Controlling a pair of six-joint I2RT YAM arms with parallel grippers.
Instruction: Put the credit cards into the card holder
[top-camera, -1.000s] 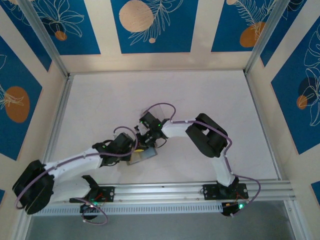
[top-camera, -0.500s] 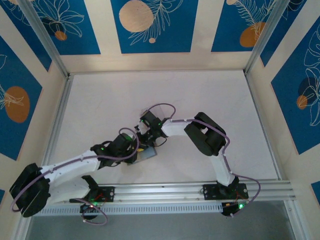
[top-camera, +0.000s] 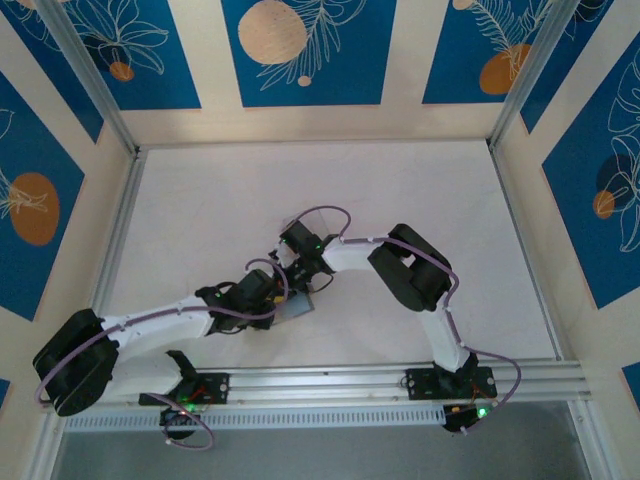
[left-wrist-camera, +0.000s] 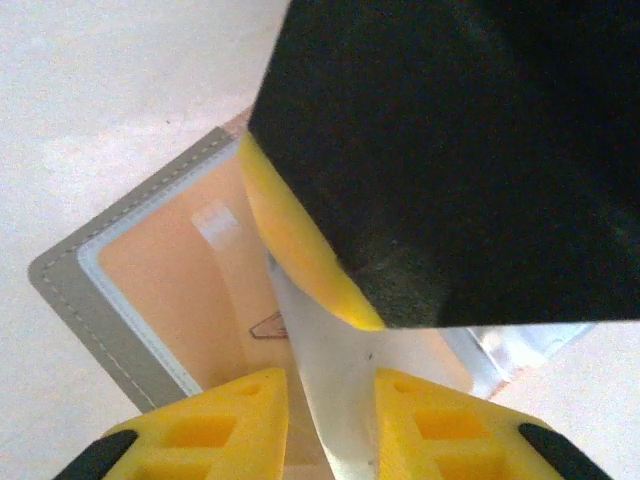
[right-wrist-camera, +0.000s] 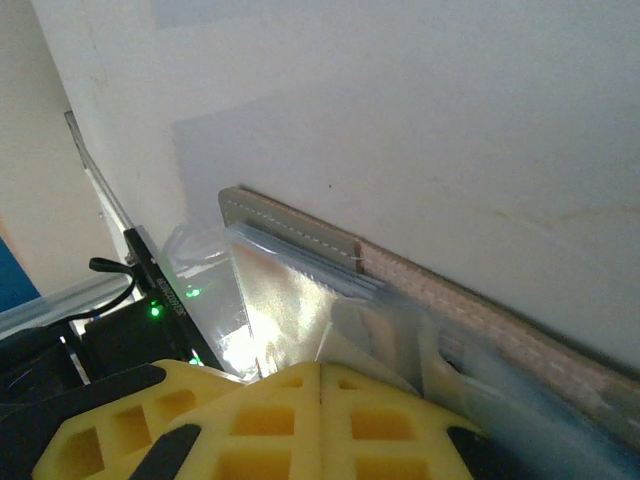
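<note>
Right now we see both arms meeting over the card holder (top-camera: 297, 309), which lies open on the bench (top-camera: 400, 200), half covered by them in the top view. From the left wrist we look down into the card holder (left-wrist-camera: 75, 290): a grey stitched rim, a pale-blue border just inside it, and a tan lining. The left tool (top-camera: 281, 298) comes at the holder from its left side. In its own camera the left tool (left-wrist-camera: 330, 380) has a yellow finger on each side of a pale credit card (left-wrist-camera: 322, 345). The card stands tilted above the tan lining and fills the gap between the two fingers, and its far end meets the right tool's yellow pad (left-wrist-camera: 295, 240). Whether the fingers clamp the card or merely flank it, we cannot tell. That pad sits over the tan lining near the holder's middle; we cannot tell if it touches. The right tool (top-camera: 303, 282) reaches the holder from its far side. In the right wrist view the right tool (right-wrist-camera: 320, 385) is closed, its two yellow fingers pressed together. Just beyond them we see the holder's grey stitched edge (right-wrist-camera: 290, 228) and a clear shiny pocket (right-wrist-camera: 285, 300) just beside it.
</note>
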